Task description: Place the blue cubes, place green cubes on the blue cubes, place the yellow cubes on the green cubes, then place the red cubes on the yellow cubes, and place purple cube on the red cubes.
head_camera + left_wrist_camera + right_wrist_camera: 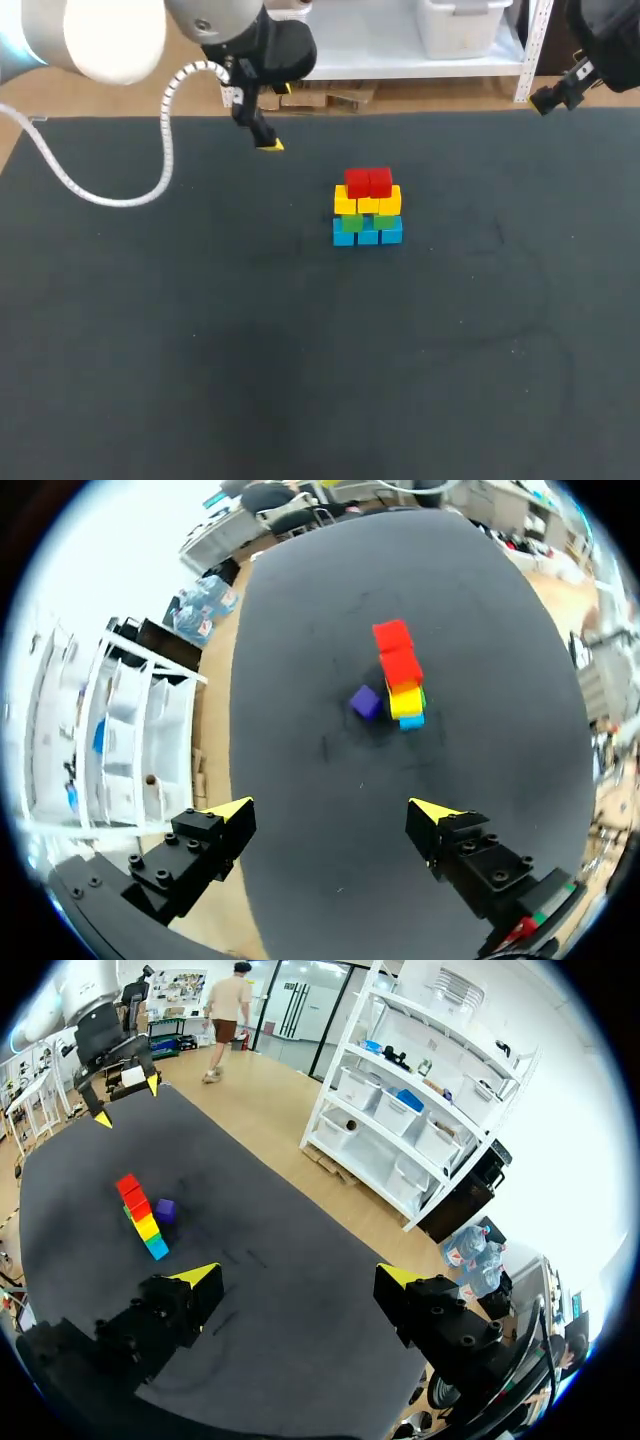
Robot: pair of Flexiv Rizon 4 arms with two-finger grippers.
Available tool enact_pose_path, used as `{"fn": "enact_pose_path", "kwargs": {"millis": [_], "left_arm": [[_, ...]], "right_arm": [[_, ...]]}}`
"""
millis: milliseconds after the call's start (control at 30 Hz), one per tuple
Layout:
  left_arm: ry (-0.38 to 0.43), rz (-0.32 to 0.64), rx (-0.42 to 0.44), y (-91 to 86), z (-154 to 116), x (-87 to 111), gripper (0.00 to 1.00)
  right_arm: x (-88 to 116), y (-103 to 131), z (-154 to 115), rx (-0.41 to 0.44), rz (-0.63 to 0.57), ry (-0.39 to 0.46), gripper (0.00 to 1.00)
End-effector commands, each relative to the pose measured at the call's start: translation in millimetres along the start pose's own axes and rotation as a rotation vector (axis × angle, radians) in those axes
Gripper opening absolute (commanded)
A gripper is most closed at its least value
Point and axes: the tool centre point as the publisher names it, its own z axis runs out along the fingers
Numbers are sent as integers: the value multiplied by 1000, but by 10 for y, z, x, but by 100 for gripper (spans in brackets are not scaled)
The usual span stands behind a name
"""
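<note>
Left gripper [330, 807] (yellow-tipped) gapes; square-edged cubes [400, 675] stacked ahead.

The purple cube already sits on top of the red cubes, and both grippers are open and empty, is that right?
Not quite. The purple cube is not on the red cubes; it lies on the table beside the stack, as the left wrist view shows. The left gripper and right gripper are indeed open and empty.

Dark table [200, 380]; faint marks [497, 236], possibly scuffs.
</note>
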Motion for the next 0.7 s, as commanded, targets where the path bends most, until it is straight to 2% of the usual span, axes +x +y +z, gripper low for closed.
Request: {"fn": "enact_pose_path", "kwargs": {"millis": [33,200,333,500,700], "left_arm": [[-31,-63,17,80,118,-60,100],[-121,-206,46,56,189,10,100],[-151,-258,66,14,227,118,100],[-141,-266,62,-19,226,149,100],[-125,-248,63,-40,210,94,100]], "right_arm": [[9,11,2,7,1,-3,100],[9,11,2,7,1,-3,100],[9,11,2,7,1,-3,100],[9,11,2,7,1,-3,100],[9,11,2,7,1,-3,100]]}}
